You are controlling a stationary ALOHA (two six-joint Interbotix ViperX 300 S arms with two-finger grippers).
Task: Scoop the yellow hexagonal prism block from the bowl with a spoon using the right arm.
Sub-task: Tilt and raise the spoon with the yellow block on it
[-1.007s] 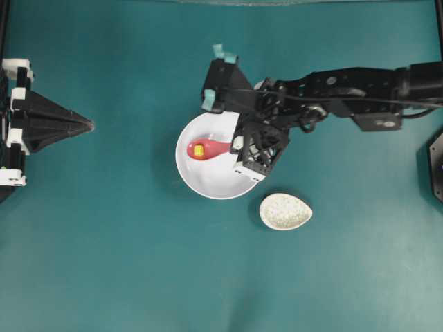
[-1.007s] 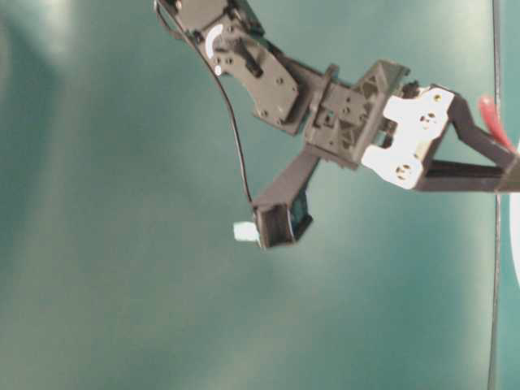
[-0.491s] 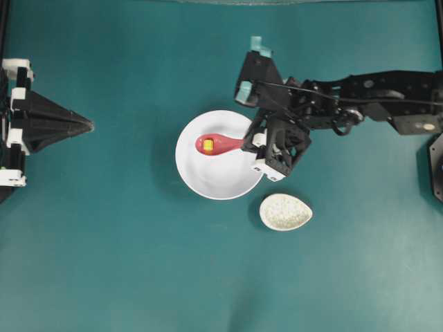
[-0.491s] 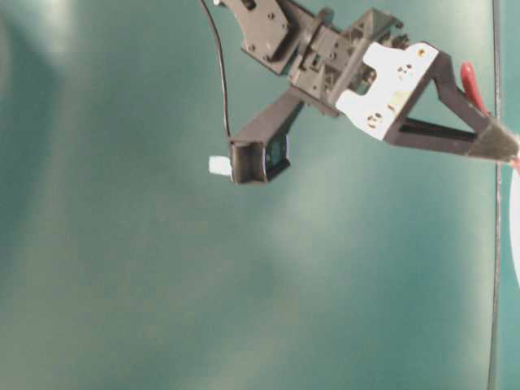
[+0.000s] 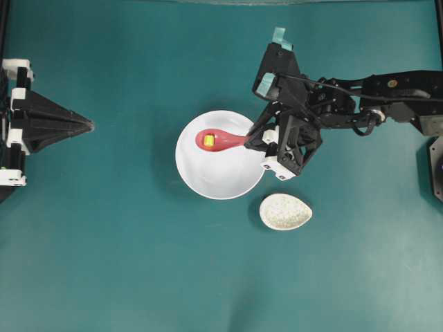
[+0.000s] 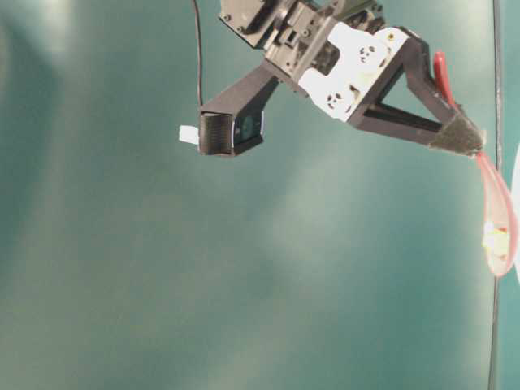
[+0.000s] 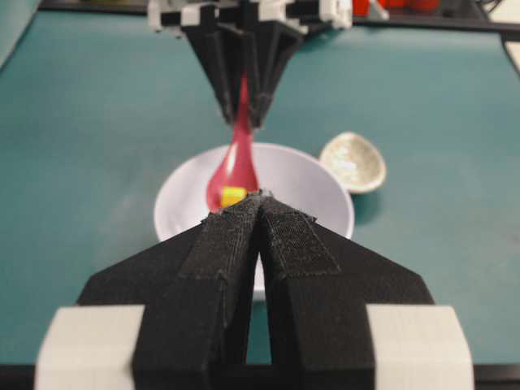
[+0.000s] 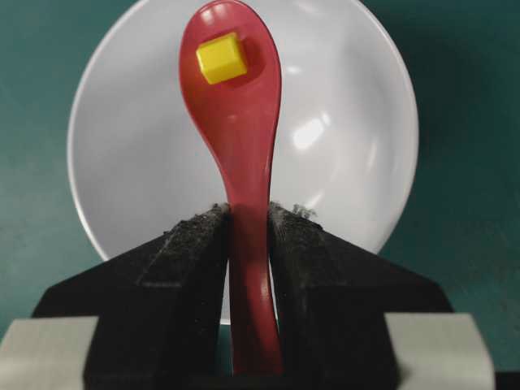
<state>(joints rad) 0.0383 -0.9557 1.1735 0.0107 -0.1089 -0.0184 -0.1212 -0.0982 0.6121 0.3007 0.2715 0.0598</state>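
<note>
My right gripper is shut on the handle of the pink-red spoon. The yellow hexagonal prism block lies in the spoon's scoop, which hangs over the white bowl. From overhead, the spoon reaches left from the right gripper across the bowl, with the block at its tip. The table-level view shows the spoon raised and tilted. My left gripper rests shut at the far left, holding nothing.
A small speckled egg-shaped dish sits on the teal table just right of and below the bowl. The right arm's links stretch in from the right edge, above the table.
The right arm has drawn back to the right and risen, carrying the spoon with the yellow block from the bowl's middle toward its upper part. The left gripper has not moved.
</note>
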